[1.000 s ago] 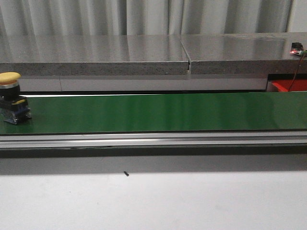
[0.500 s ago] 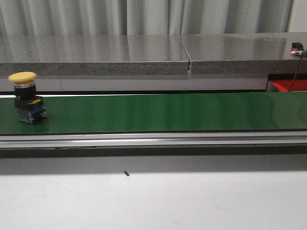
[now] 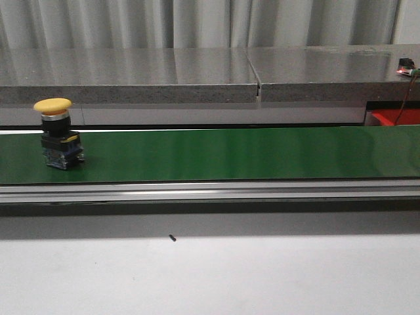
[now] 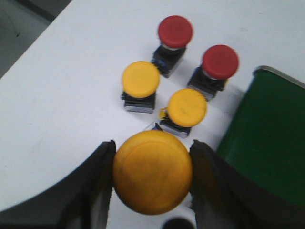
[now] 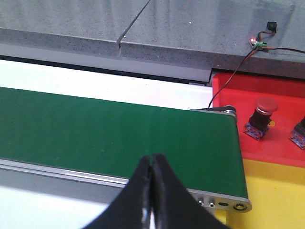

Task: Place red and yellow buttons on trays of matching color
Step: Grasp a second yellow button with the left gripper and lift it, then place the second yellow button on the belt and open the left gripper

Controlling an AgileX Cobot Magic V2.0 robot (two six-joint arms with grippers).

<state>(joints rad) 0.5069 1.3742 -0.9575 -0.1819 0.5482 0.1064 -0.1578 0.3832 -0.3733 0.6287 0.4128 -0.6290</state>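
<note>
A yellow button (image 3: 58, 133) stands upright on the green conveyor belt (image 3: 230, 154) at its left end. My left gripper (image 4: 152, 164) is shut on another yellow button (image 4: 152, 171), held above the white table. Beyond it stand two yellow buttons (image 4: 140, 81) (image 4: 187, 109) and two red buttons (image 4: 175, 32) (image 4: 219, 63). My right gripper (image 5: 152, 164) is shut and empty over the belt's near rail (image 5: 95, 177). A red button (image 5: 261, 114) stands on the red tray (image 5: 271, 143). The yellow tray (image 5: 276, 200) lies nearer to me.
A grey stone ledge (image 3: 197, 75) runs behind the belt. A small circuit board with a red light and wires (image 5: 259, 44) sits on it above the red tray. A second button's base (image 5: 298, 133) shows at the red tray's edge.
The yellow button on the belt has travelled to the right, from the belt's far left edge to a little further in.
</note>
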